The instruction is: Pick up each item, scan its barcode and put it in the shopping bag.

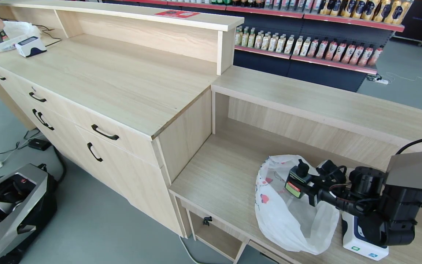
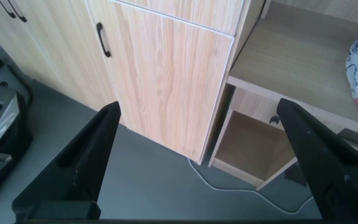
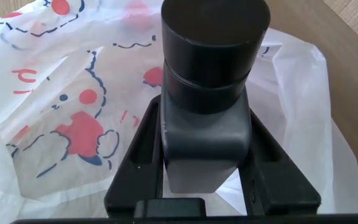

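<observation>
While the right tool (image 1: 299,181) grips a bottle (image 3: 213,74), shopping bag (image 1: 288,223) interior hidden

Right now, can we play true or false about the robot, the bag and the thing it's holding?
1. The right gripper grips a dark item with a round black cap. True.
2. The item lies on the floor. False: it is held over the shopping bag.
3. The shopping bag is plain black. False: it is white with red and blue cartoon drawings.
4. The left gripper is open and holds nothing. True.
5. The white scanner stands beside the bag on the lower counter. True.
</observation>
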You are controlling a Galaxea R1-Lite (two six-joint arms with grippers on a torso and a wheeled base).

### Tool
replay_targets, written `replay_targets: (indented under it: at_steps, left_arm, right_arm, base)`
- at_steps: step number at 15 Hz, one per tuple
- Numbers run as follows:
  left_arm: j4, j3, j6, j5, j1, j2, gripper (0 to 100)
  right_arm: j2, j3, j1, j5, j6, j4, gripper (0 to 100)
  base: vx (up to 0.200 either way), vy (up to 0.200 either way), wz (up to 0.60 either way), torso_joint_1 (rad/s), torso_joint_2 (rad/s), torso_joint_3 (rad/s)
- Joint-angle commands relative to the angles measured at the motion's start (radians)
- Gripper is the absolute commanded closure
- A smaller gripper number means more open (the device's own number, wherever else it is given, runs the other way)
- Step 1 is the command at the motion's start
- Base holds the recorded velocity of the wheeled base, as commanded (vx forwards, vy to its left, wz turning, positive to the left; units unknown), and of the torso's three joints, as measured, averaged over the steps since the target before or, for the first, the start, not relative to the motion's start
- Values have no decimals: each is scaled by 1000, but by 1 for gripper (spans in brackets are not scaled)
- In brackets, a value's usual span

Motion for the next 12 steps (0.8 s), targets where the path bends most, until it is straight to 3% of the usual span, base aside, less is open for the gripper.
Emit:
replay_targets:
  at_steps: [1,12]
  left_arm:
    - [0,-2,0,-1,1,0,0]
    - [0,0,0,-1,-1,0,0]
  right_arm:
    - [26,-29,12,0,2,-1,100]
    - [59,-64,29,0,-5,-1,100]
  base:
    - [0,0,0,0,0,0]
    - [0,0,0,0,0,0]
